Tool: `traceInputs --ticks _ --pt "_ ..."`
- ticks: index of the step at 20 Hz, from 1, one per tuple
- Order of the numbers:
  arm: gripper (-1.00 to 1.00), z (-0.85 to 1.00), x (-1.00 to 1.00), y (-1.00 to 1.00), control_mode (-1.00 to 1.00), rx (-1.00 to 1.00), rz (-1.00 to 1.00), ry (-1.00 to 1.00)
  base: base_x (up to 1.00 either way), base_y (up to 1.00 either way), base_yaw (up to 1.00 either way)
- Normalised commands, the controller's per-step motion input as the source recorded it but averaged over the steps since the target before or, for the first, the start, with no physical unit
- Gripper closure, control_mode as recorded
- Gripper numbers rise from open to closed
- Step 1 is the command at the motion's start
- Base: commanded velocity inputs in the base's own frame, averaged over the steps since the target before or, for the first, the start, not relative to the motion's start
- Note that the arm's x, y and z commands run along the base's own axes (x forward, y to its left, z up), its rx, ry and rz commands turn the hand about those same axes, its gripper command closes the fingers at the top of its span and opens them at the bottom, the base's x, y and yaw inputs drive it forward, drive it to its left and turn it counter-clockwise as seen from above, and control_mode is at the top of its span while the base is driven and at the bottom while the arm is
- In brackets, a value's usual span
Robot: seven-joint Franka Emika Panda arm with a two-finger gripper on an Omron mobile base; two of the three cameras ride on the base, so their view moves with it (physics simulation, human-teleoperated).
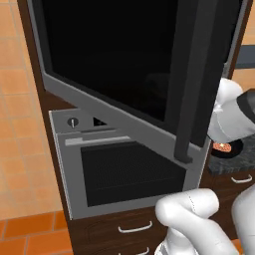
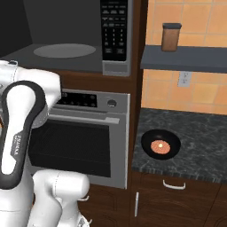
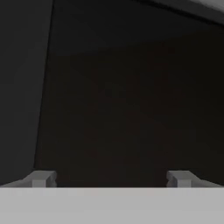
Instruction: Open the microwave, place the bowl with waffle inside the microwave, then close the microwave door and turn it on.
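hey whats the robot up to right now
The microwave door is swung open, and the grey cavity of the microwave with its round turntable is empty. The bowl with waffle sits on the dark counter to the right of the oven, not yet picked up. The end effector is open and empty, facing a dark surface up close. So the door is open, and fetching the bowl probably comes next.
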Motion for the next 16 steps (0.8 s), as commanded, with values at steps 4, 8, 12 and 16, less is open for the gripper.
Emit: traceInputs --ticks 4,8,12,16 --pt "-1.00 0.06 -0.29 1.00 -1.00 -0.10 0.00 0.00 0.00 0.00 0.00" --pt "-1.00 0.00 -0.13 0.95 -1.00 -0.11 0.00 0.00 0.00 0.00 0.00" --pt "-1.00 0.00 0.00 0.93 -1.00 -0.12 -0.07 0.00 0.00 0.00 0.00" --pt "-1.00 0.00 0.00 0.84 -1.00 -0.11 -0.10 0.00 0.00 0.00 0.00"
